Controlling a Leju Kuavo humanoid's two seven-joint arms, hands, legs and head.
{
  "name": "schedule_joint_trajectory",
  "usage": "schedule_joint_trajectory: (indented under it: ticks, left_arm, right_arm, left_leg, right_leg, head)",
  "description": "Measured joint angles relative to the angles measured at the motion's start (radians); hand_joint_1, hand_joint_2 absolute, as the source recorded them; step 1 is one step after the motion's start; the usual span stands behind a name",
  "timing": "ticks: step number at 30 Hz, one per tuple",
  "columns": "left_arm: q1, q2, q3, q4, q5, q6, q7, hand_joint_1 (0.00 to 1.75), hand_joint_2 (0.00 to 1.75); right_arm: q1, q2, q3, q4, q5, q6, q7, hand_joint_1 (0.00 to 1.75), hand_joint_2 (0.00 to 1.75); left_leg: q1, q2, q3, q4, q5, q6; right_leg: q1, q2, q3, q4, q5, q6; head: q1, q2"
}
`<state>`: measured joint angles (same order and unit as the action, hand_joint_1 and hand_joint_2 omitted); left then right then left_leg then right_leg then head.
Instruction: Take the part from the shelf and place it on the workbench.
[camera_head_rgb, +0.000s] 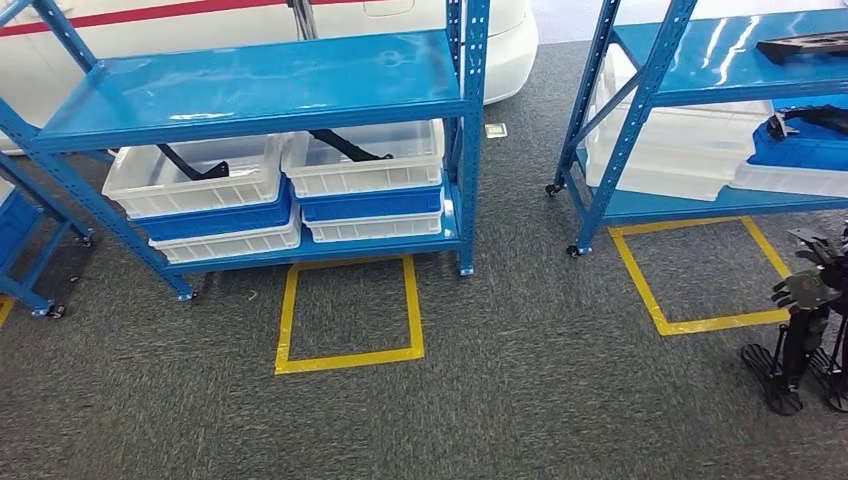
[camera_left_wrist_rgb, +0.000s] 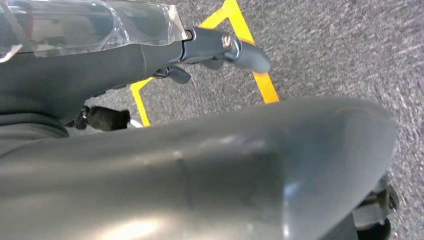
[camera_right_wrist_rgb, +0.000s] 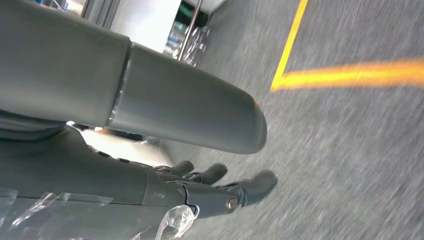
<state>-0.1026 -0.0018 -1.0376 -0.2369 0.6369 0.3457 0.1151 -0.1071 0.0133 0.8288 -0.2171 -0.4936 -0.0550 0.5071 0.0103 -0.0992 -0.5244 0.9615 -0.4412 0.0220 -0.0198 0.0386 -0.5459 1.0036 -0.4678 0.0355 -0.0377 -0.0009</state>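
Blue shelf (camera_head_rgb: 250, 85) holds a black part (camera_head_rgb: 345, 145) in a bin (camera_head_rgb: 365, 160). Left hand (camera_left_wrist_rgb: 215, 50) and right hand (camera_right_wrist_rgb: 220, 187) hang with fingers spread, holding nothing.

Black part (camera_head_rgb: 812, 45) on right shelf (camera_head_rgb: 700, 60), edge-cropped.

The robot's 2 arms hang down at its sides. Its left hand (camera_left_wrist_rgb: 220, 50) holds nothing, with its fingers a little apart and pointing at the floor. Its right hand (camera_right_wrist_rgb: 220, 187) holds nothing too, fingers spread.
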Motion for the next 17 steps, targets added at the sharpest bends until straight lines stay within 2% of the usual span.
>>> schedule_joint_trajectory:
  ticks: [2, 4, 6, 7, 8, 9, 11, 12, 13, 14, 17]
  left_arm:
    - [0.003, 0.000, 0.000, 0.000, 0.006, 0.002, 0.000, 0.00, 0.00]
    - [0.001, 0.000, 0.000, 0.000, 0.008, 0.003, 0.000, 0.00, 0.00]
    - [-0.001, 0.000, 0.000, 0.000, 0.009, 0.003, 0.001, 0.00, 0.00]
    - [-0.001, 0.000, 0.000, 0.000, 0.009, 0.003, 0.002, 0.00, 0.00]
    - [0.000, 0.000, 0.000, 0.000, 0.009, 0.003, 0.003, 0.00, 0.00]
    - [0.000, -0.001, 0.000, 0.000, 0.010, 0.003, 0.004, 0.00, 0.44]
    - [-0.001, 0.002, 0.000, 0.001, 0.011, 0.004, 0.008, 0.00, 1.31]
    - [-0.001, 0.003, 0.000, 0.001, 0.011, 0.004, 0.011, 0.00, 1.75]
    - [-0.002, 0.005, 0.000, 0.002, 0.011, 0.004, 0.014, 0.00, 1.75]
    - [-0.003, 0.007, 0.000, 0.003, 0.011, 0.005, 0.017, 0.00, 1.75]
    - [-0.003, 0.008, 0.000, 0.003, 0.012, 0.007, 0.024, 0.00, 1.75]
  right_arm:
    - [0.000, 0.000, 0.002, 0.000, 0.002, -0.022, -0.008, 0.00, 0.00]
    - [0.003, -0.001, 0.004, 0.000, 0.004, -0.036, -0.009, 0.00, 0.87]
    - [0.007, -0.002, 0.005, 0.000, 0.007, -0.048, -0.002, 0.00, 1.75]
    - [0.008, -0.002, 0.007, 0.000, 0.008, -0.053, 0.002, 0.00, 1.75]
    - [0.008, -0.002, 0.008, 0.000, 0.008, -0.056, 0.006, 0.00, 1.75]
    - [0.007, -0.002, 0.010, 0.000, 0.008, -0.057, 0.008, 0.00, 1.75]
    - [0.004, 0.002, 0.013, 0.000, 0.008, -0.059, 0.012, 0.00, 1.75]
    - [0.003, 0.006, 0.014, 0.000, 0.008, -0.061, 0.014, 0.00, 1.75]
    - [0.002, 0.009, 0.015, 0.000, 0.007, -0.063, 0.016, 0.00, 1.75]
    - [0.002, 0.012, 0.015, 0.000, 0.006, -0.065, 0.018, 0.00, 1.75]
    - [0.000, 0.011, 0.015, 0.000, 0.002, -0.072, 0.023, 0.00, 1.75]
  left_leg:
    - [0.000, 0.023, -0.007, 0.020, -0.012, -0.004]
    - [-0.002, 0.066, -0.055, 0.118, -0.059, -0.011]
    - [-0.003, 0.088, -0.135, 0.268, -0.116, -0.012]
    - [-0.005, 0.091, -0.164, 0.314, -0.124, -0.009]
    - [-0.009, 0.092, -0.175, 0.324, -0.114, -0.002]
    - [-0.015, 0.092, -0.165, 0.291, -0.085, 0.009]
    - [-0.039, 0.094, -0.102, 0.143, -0.007, 0.049]
    - [-0.053, 0.096, -0.074, 0.076, 0.021, 0.067]
    - [-0.066, 0.098, -0.054, 0.030, 0.037, 0.080]
    - [-0.074, 0.098, -0.045, 0.008, 0.040, 0.085]
    - [-0.077, 0.096, -0.021, -0.032, 0.051, 0.095]
  right_leg:
    - [0.000, -0.007, 0.001, -0.001, 0.000, -0.014]
    - [0.002, -0.018, 0.002, -0.001, 0.000, -0.022]
    - [0.009, -0.030, 0.002, -0.001, -0.003, -0.023]
    - [0.013, -0.034, 0.003, -0.001, -0.005, -0.022]
    - [0.017, -0.036, 0.005, -0.001, -0.007, -0.020]
    - [0.022, -0.038, 0.008, -0.002, -0.008, -0.019]
    - [0.030, -0.044, 0.017, -0.005, -0.012, -0.019]
    - [0.031, -0.048, 0.022, -0.008, -0.014, -0.018]
    - [0.029, -0.052, 0.025, -0.012, -0.016, -0.017]
    - [0.025, -0.055, 0.028, -0.015, -0.017, -0.014]
    - [0.021, -0.061, 0.048, -0.044, -0.014, -0.005]
  head:
    - [-0.002, 0.000]
    - [-0.005, 0.000]
    - [-0.006, 0.000]
    - [-0.006, 0.000]
    - [-0.006, 0.000]
    - [-0.006, 0.000]
    - [-0.005, 0.000]
    - [-0.004, 0.000]
    - [-0.003, 0.000]
    - [-0.002, 0.000]
    - [-0.003, 0.000]
